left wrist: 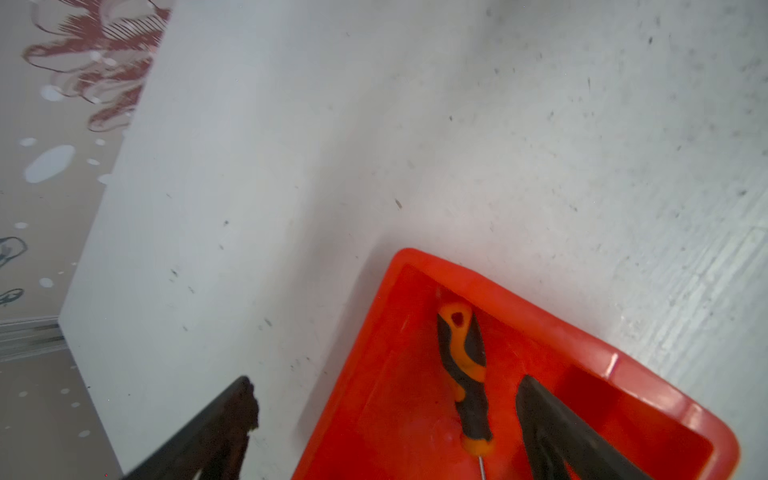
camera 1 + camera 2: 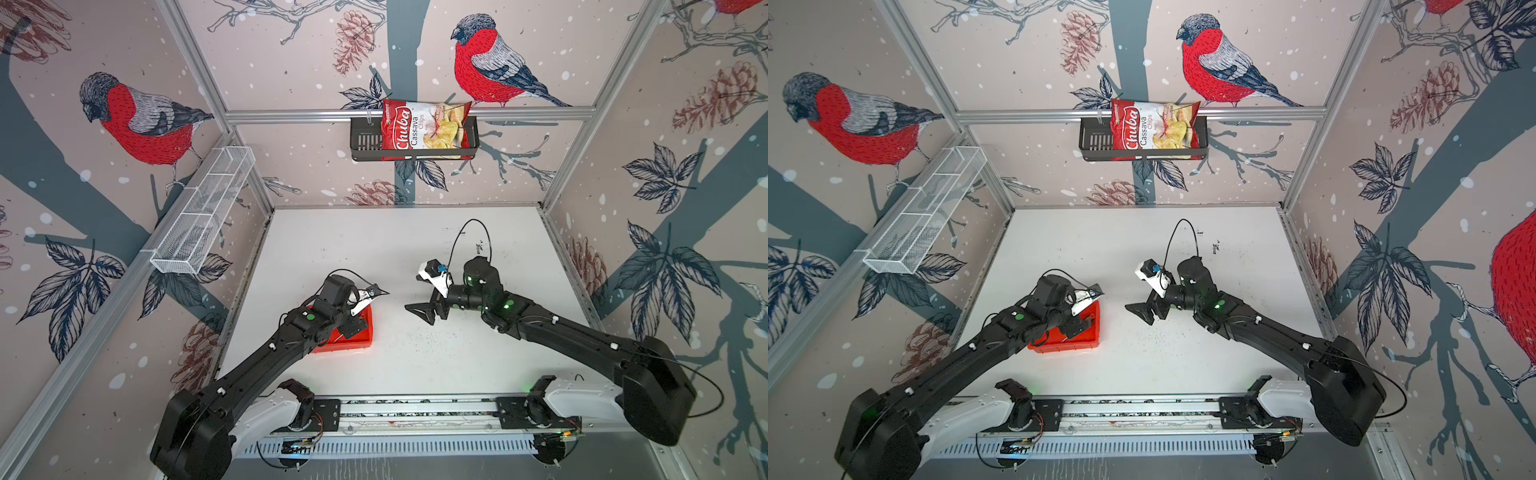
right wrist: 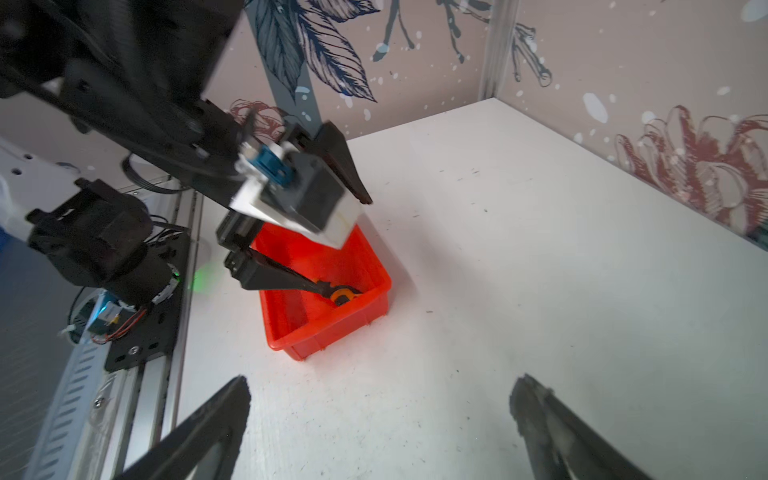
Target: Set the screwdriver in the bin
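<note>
A: Where is the screwdriver (image 1: 464, 370)?

B: Inside the bin (image 1: 536, 322), lying on the red floor with its handle end toward one corner. The left wrist view shows its handle whole, orange and black, with a sliver of silver shaft at the picture's edge. In both top views the left arm covers most of it, and a bit of the shaft shows past the arm.

A: And the left gripper (image 1: 386, 419)?

B: Spread wide, pinching nothing. One finger (image 1: 232, 419) hangs outside the bin over the white table (image 1: 374, 145), the other (image 1: 552, 432) is inside, just beside the handle (I cannot tell whether it touches).

A: Does the right wrist camera add anything?

B: It sees the bin (image 3: 332, 328) from the side, with the left gripper's lower finger reaching in and crossing the handle (image 3: 343, 293), so only an orange bit shows. The right gripper (image 3: 380, 419) is spread too and empty, over bare table, well apart from the bin.

A: Other things?

B: A chips bag (image 2: 424, 129) in a black basket (image 2: 365, 143) on the back wall, and a white mesh basket (image 2: 203, 212) on the left wall.
</note>
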Controlling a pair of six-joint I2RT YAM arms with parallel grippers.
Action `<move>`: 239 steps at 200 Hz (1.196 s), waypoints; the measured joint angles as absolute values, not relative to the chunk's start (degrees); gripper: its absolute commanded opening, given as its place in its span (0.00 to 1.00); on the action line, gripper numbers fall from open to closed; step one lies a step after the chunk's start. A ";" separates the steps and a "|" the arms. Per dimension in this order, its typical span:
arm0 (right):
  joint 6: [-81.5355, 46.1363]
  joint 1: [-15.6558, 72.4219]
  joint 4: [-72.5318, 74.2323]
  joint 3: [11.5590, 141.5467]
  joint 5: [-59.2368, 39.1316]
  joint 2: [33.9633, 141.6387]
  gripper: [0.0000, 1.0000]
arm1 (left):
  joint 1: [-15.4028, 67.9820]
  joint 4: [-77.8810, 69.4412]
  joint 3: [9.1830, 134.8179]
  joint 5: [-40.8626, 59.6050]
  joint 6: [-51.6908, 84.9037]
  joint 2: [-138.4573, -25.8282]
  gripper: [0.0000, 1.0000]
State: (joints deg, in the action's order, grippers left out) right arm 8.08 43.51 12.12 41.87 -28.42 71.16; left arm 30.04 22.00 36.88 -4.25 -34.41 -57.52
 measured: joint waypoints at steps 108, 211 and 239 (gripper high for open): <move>-3.18 31.29 29.93 31.99 -6.55 64.40 1.00 | 24.05 -8.12 29.71 -4.62 -20.34 -56.27 0.97; -4.36 16.69 41.21 19.51 5.76 63.02 1.00 | 13.80 -43.13 15.27 -11.29 -8.97 -63.13 0.99; -3.42 13.91 44.99 16.29 8.14 64.99 1.00 | 13.56 -50.37 12.84 -13.74 -9.10 -67.05 0.99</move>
